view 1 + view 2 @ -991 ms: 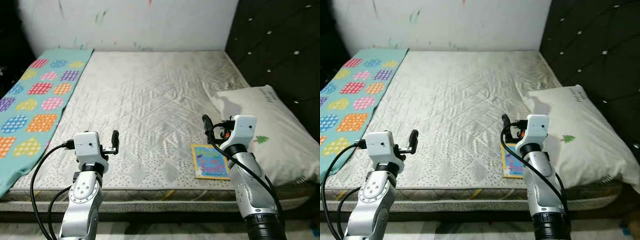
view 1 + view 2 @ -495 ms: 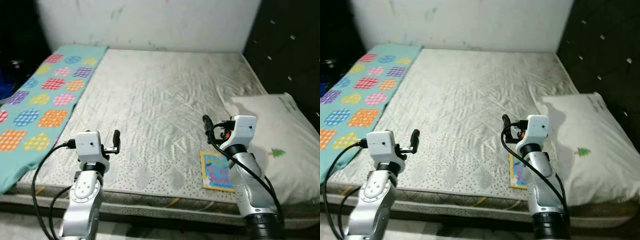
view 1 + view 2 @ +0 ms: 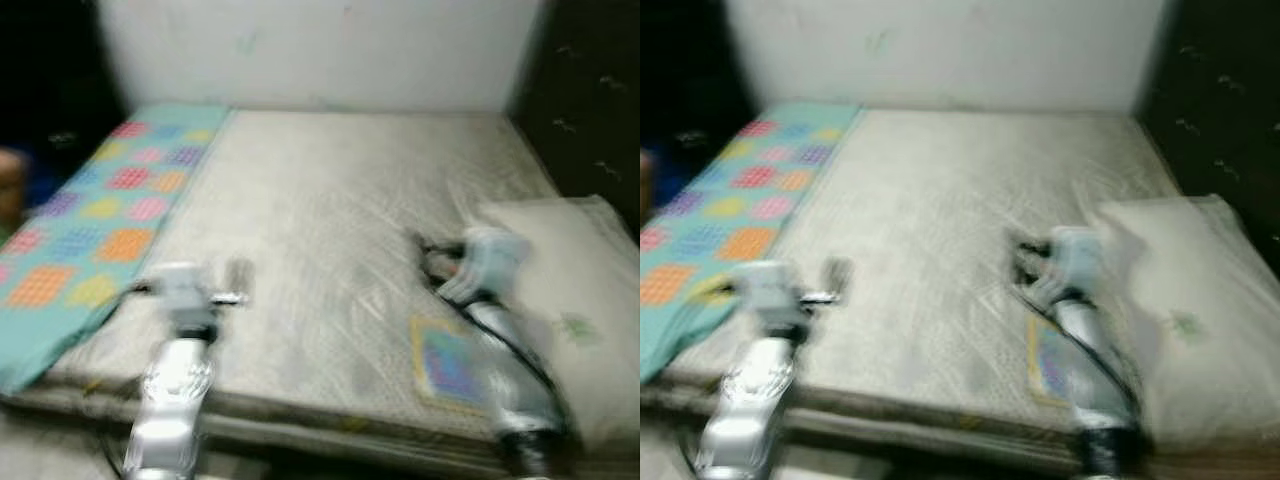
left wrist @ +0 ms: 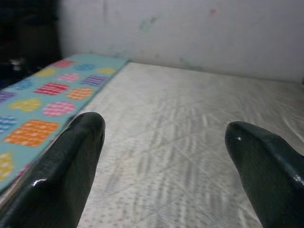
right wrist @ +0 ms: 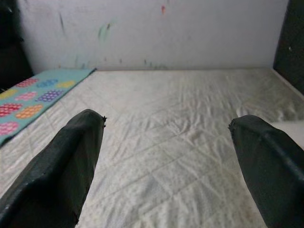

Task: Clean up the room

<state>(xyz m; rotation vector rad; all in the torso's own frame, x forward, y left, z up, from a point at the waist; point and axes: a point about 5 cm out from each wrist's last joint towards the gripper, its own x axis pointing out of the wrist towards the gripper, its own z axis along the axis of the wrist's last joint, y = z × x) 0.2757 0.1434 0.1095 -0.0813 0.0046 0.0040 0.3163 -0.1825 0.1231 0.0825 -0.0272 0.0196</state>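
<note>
beside the pillow (image 3: 560, 290), a book (image 3: 448, 362) lies near the mattress (image 3: 330, 220) edge; both end effectors hover released.

Teal blanket (image 3: 95, 215) with multicoloured patches; grey quilted mattress (image 3: 340, 230); white pillow (image 3: 560, 300).

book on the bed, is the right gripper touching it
Apart. The right wrist view shows the right gripper open with bare mattress between its fingers; in the left eye view the book lies nearer the bed's edge.
</note>
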